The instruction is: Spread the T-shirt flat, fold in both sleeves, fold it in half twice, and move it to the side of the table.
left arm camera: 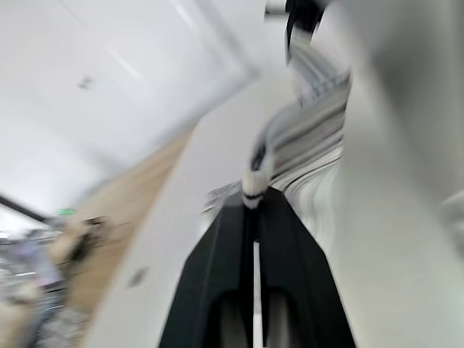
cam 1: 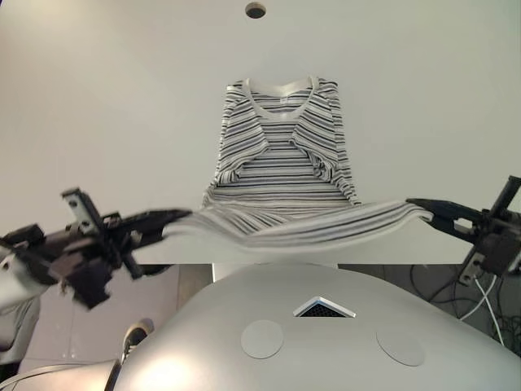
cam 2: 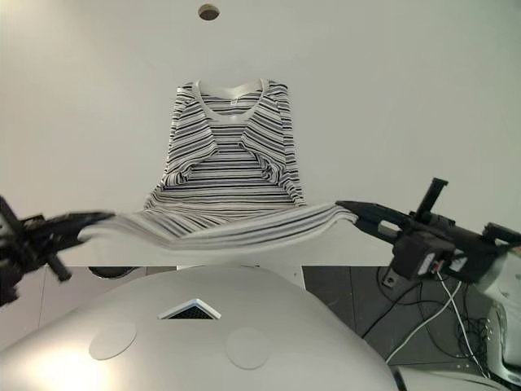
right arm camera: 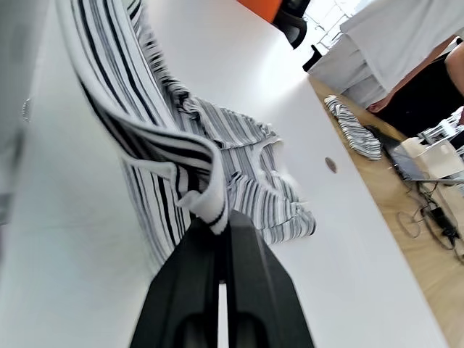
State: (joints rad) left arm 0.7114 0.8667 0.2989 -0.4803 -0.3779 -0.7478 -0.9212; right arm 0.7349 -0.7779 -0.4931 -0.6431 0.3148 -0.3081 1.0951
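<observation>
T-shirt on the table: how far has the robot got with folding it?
Roughly halfway. Done: the T-shirt lies flat on the table with both sleeves folded in over the front. In hand: the left end effector and right end effector each pinch a corner of the hem, lifted off the table, ready for the first half fold. Left: finish that fold, fold once more, move it aside.
</observation>
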